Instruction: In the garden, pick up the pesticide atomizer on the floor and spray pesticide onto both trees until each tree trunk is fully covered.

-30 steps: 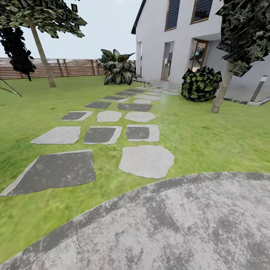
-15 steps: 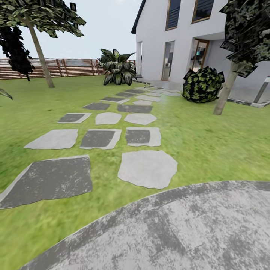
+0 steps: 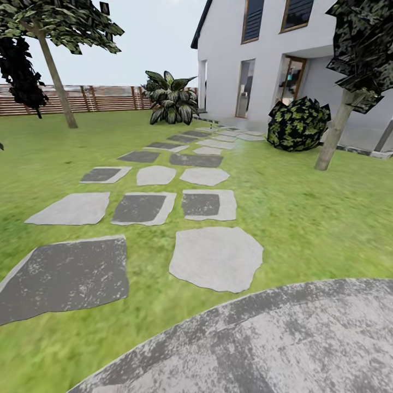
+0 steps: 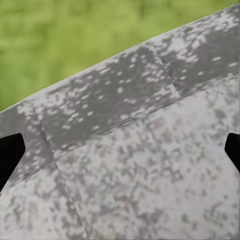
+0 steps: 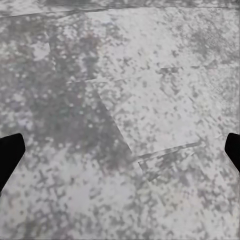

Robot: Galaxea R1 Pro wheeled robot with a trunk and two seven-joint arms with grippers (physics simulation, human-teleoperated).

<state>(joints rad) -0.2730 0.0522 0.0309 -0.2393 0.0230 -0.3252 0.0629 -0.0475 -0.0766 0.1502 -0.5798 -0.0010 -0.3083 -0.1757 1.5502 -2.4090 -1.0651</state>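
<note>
1. Mottled grey stone paving (image 5: 125, 100) spreads across the right wrist view, speckled pale and dark.
2. Thin seams cross the paving, dividing it into irregular slabs, with a darker patch on one side.
3. The right gripper (image 5: 120, 150) hangs over the paving, its two black fingertips (image 5: 10, 150) showing at opposite edges, spread wide apart with nothing between them.

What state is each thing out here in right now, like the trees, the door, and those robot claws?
Left tree: upright, trunk leaning, no mist on it.
Right tree: upright, trunk leaning, no mist on it.
Door: too far to tell whether it is open.
Left gripper: open, empty, over grey paving.
Right gripper: open, empty, over paving.
</note>
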